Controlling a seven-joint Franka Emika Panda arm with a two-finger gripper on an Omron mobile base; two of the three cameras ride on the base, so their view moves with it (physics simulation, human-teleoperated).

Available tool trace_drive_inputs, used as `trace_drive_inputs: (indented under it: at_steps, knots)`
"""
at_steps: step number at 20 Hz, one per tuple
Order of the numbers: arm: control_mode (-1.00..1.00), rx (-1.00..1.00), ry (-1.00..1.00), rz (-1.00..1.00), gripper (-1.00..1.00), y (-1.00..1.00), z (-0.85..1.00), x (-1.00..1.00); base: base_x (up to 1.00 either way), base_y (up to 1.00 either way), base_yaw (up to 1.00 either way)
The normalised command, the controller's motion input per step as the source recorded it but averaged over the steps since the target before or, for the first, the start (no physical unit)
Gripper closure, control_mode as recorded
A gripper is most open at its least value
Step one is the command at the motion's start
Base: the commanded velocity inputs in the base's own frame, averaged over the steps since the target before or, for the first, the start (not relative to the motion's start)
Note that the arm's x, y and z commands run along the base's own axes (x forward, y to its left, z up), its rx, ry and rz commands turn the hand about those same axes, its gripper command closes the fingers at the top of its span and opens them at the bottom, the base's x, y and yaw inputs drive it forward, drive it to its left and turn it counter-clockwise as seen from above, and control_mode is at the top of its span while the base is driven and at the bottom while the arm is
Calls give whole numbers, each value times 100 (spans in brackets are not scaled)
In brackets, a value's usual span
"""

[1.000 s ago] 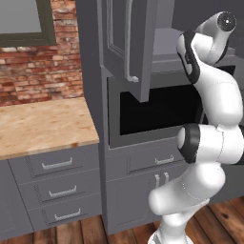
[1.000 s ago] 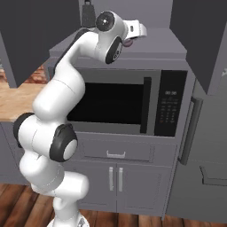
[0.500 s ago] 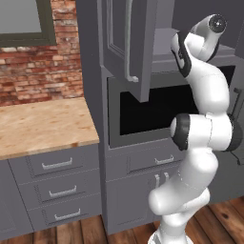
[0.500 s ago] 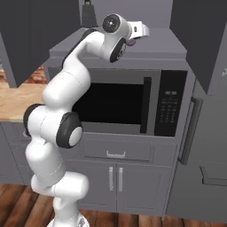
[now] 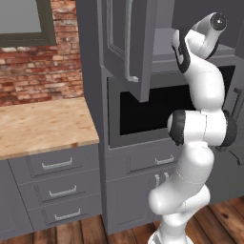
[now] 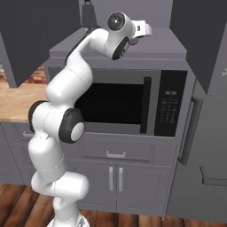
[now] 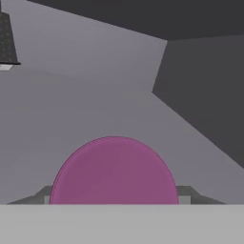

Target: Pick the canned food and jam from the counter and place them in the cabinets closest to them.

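My gripper (image 7: 114, 195) is shut on the jam (image 7: 114, 171), a purple-pink jar whose round face sits low in the hand view between the two fingers. It hovers just over the pale grey shelf (image 7: 95, 109) of the open cabinets above the microwave. From the right base view my hand (image 6: 142, 30) reaches over that shelf (image 6: 162, 44) with a bit of the pink jam (image 6: 133, 42) below it. The open cabinet door (image 5: 126, 43) hangs to the left of my arm. The canned food is out of view.
A black-fronted microwave (image 6: 124, 104) sits under the shelf. A wooden counter (image 5: 43, 126) with drawers (image 5: 57, 164) lies to the left, below a brick wall. A dark object (image 7: 7, 38) stands at the shelf's far left. The cabinet's dark side wall (image 7: 205, 86) closes the right.
My forearm and elbow have swung upright, and my hand has pushed slightly further over the shelf with the jam still held. The cabinet door has not moved.
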Motion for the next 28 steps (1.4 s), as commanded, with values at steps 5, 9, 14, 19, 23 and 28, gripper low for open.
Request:
trace_drive_inputs:
  at_steps: [5,9,14,19,23,28]
  knots:
    - [-100,2,10,0,100,-4,0,9,0,0,0]
    - [-100,0,12,0,100,0,0,10,0,0,0]
    - [-100,0,4,0,100,0,0,2,0,0,0]
    - [-100,0,0,0,100,0,0,28,0,0,0]
    - [-100,0,0,0,100,0,0,32,0,0,0]
    - [-100,0,0,0,-100,0,0,7,0,0,0]
